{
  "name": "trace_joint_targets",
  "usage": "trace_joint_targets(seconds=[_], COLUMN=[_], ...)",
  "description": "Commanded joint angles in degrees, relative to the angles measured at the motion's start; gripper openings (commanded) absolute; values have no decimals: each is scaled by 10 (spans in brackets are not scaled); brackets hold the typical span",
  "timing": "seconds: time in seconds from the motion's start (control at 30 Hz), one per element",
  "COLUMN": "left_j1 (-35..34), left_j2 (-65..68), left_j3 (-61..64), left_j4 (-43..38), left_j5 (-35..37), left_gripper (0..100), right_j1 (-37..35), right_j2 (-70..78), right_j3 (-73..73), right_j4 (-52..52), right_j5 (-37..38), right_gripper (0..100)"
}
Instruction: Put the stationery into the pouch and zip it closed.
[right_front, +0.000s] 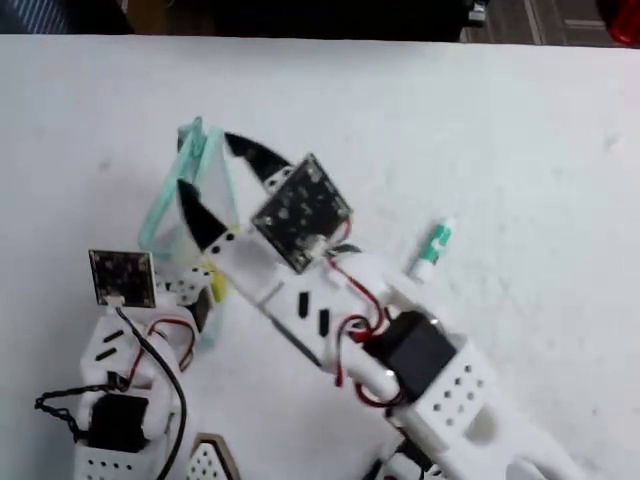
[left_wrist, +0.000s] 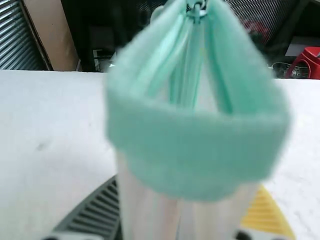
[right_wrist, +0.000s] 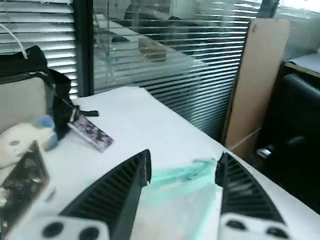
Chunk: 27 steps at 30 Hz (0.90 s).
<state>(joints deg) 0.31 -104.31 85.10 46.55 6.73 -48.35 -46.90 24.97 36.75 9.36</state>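
Pouch (right_front: 210, 170): translucent with mint-green edging, at the left of the counter (right_front: 480, 130) and standing up from the left jaws. A mint band crosses it in the left wrist view.
Zip pull (left_wrist: 196, 7): small and metallic, at the pouch's far end as seen from the left wrist.
Left gripper (left_wrist: 177, 220): at the near left of the counter, jaws clenched on the pouch's near end, a grey jaw on one side and a yellow part on the other.
Right gripper (right_wrist: 184, 157): reaches in from the near right, jaws released and spread wide. One black jaw lies on each side of the pouch's green edge.
Stationery (right_front: 432, 250): a short green-and-white stick lying on the counter, right of the right arm and well apart from the pouch.
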Motion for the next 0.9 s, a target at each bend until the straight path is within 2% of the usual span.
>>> trace_joint_targets(seconds=[0.0,0.1,0.23,0.37,0.53,0.7,0.87], left_j1=[5,-8,-30,-28,-29,-29,-29], left_j2=[-5,-5,-5,-5,-5,-5,-5], left_j3=[-4,-5,-4,-3,3,8,11], left_j4=[-3,-4,-30,-31,-29,-32,-44], left_j5=[-5,-5,-7,-7,-7,-7,-7], left_gripper=[268,249,172,127,124,124,123], right_j1=[51,97,122,137,145,145,146], right_j2=[-17,9,95,202,327,404,434], right_j3=[-6,9,69,112,135,135,135], right_j4=[49,111,148,129,54,32,34], right_j5=[39,88,219,311,407,475,501], right_gripper=[201,201,201,201,204,204,204])
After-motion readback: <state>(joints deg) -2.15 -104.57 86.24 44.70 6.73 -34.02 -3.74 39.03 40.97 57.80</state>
